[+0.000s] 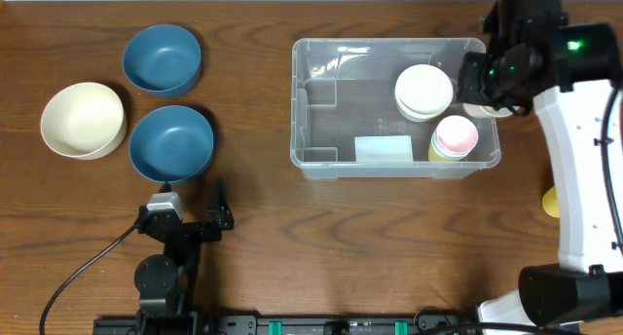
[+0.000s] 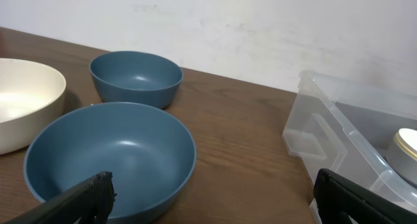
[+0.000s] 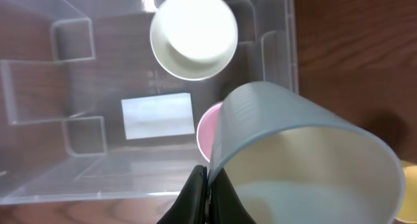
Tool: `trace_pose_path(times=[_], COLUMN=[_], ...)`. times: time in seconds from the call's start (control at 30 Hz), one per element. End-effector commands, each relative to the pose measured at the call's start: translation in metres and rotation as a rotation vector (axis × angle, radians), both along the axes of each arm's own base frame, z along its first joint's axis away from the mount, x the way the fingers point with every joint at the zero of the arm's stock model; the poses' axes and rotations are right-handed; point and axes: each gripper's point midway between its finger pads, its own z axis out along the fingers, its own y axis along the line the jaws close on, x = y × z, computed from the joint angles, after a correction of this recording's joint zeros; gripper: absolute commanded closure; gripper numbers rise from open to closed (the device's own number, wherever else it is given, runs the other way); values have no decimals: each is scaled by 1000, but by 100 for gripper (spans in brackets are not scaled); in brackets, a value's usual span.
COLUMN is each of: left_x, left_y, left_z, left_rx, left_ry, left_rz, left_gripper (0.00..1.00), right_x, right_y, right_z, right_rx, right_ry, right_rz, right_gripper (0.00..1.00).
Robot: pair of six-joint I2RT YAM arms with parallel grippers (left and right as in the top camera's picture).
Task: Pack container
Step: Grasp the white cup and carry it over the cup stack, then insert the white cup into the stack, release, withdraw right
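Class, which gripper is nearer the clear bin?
Right. The right gripper hangs over the right end of the bin, holding a cup; the left gripper sits far off by a blue bowl.

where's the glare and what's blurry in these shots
Overhead: glare streaks on the container at its far rim, otherwise sharp. Left wrist: near blue bowl crisp, its own fingers dark and soft. Right wrist: the cup fills the foreground, slightly soft.

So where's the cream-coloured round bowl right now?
Overhead view: the cream round bowl sits on the wooden table's left side, just left of the two blue round bowls.
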Motion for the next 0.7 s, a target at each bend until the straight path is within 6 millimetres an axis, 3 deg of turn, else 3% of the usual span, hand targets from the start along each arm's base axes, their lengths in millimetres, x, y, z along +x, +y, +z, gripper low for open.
trace_pose_path(times=[0.0, 0.27, 0.67], left_x=[0, 0, 0], left_y=[1, 1, 1], left_z=[-16, -16, -16], left_rx=[-9, -9, -9], left_ry=[42, 42, 42], left_rz=[4, 4, 4], left_gripper=[2, 2, 2], right_x=[1, -7, -19], right_y=[10, 19, 29], right_z=[-22, -56, -78], right_rx=[11, 27, 18], right_ry=[38, 107, 166], right_rz=[31, 37, 59], right_gripper=[99, 99, 99])
